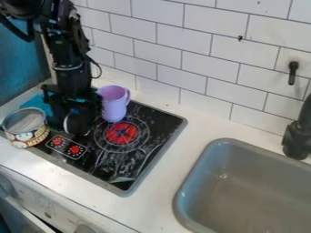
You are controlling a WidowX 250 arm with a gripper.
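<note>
At the left of the frame, a round can [27,134] with a printed band sits upright at the cooktop's left edge, beside a blue item [37,103]. The can appears to be thin metal: treat as light, stiff and liable to slide or dent under excess pressure. Take hold across opposite sides of the wall, or pinch one side at the rim. Right of the can, in the left-centre, the gripper [75,129] hangs low over the cooktop [109,170], between the can and a purple cup [113,105]. Its dark parts merge with the black surface, so whether the pincer is apart, together or clamped on something cannot be determined. The cup stands upright at the cooktop's rear, handle toward the right. It is probably light, rigid plastic, smooth and easily tipped; grip the handle or the upper wall, using moderate force. The grey sink [193,175] occupies the lower right.
</note>
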